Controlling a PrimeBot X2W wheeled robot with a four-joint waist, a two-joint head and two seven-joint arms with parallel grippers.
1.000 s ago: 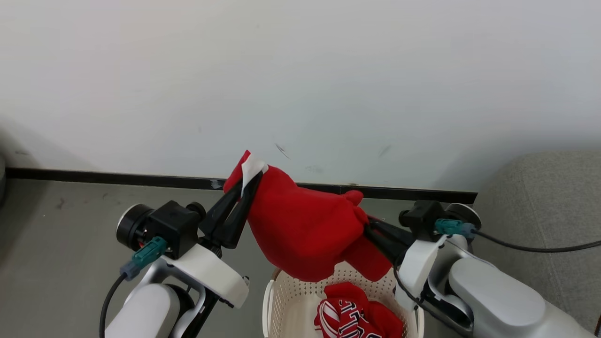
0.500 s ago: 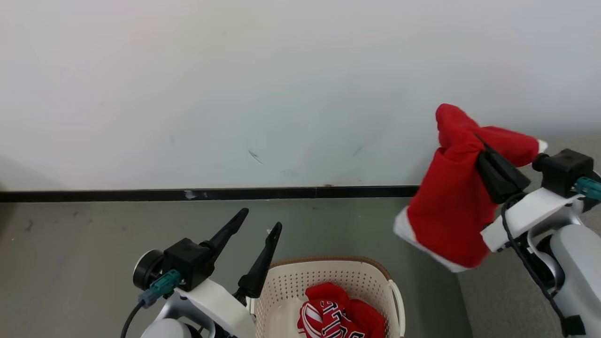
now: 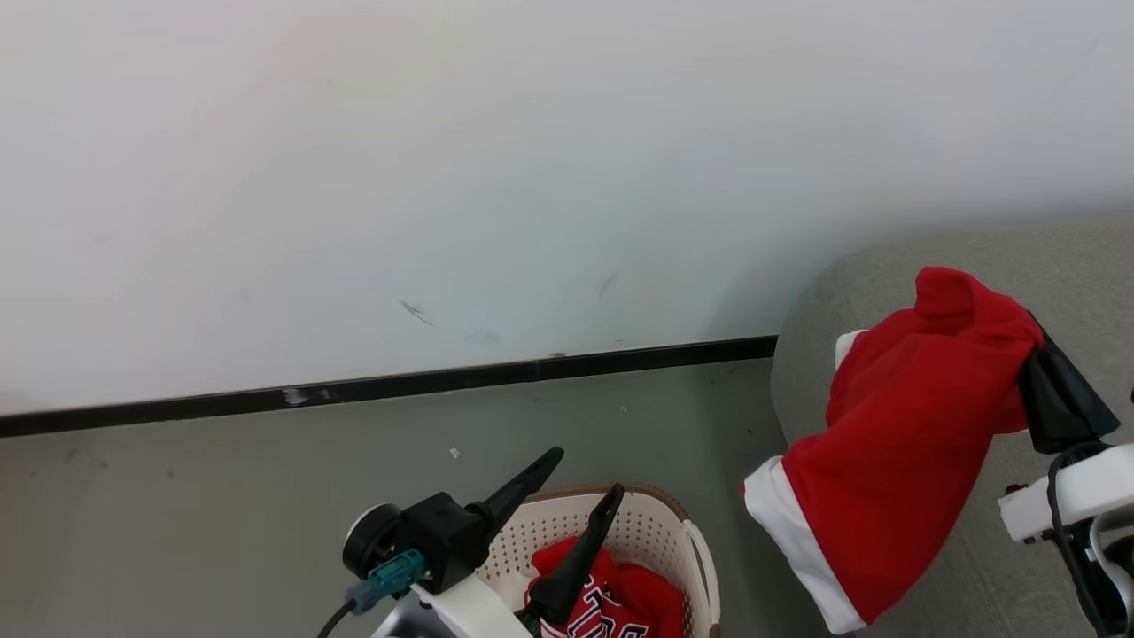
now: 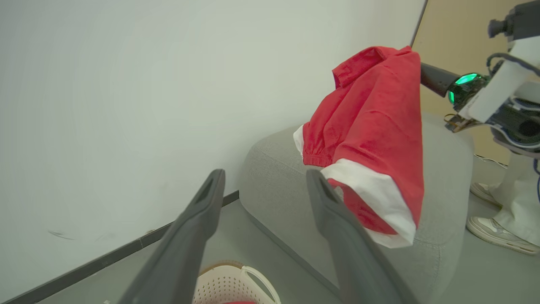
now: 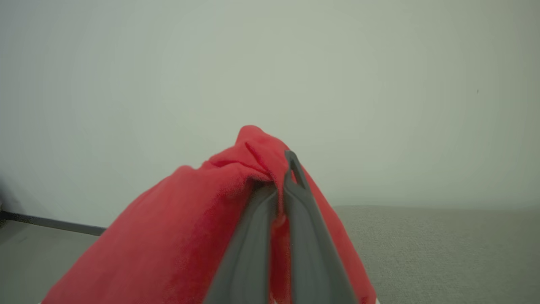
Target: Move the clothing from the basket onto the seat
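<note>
One garment (image 3: 895,461) hangs pinched in my right gripper (image 5: 287,169) at the seat (image 3: 1045,257). My left gripper (image 3: 585,471) gapes above the basket (image 3: 640,532).

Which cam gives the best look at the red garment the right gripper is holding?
Left wrist view: the held garment hangs side-on, waistband to white hem, in front of the sofa. Head view shows most of it, its lower hem at the frame edge. Right wrist view has bunched fabric at the right gripper.

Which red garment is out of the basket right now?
The plain garment with a white hem, pinched in the right claw; the lettered garment lies in the basket.
</note>
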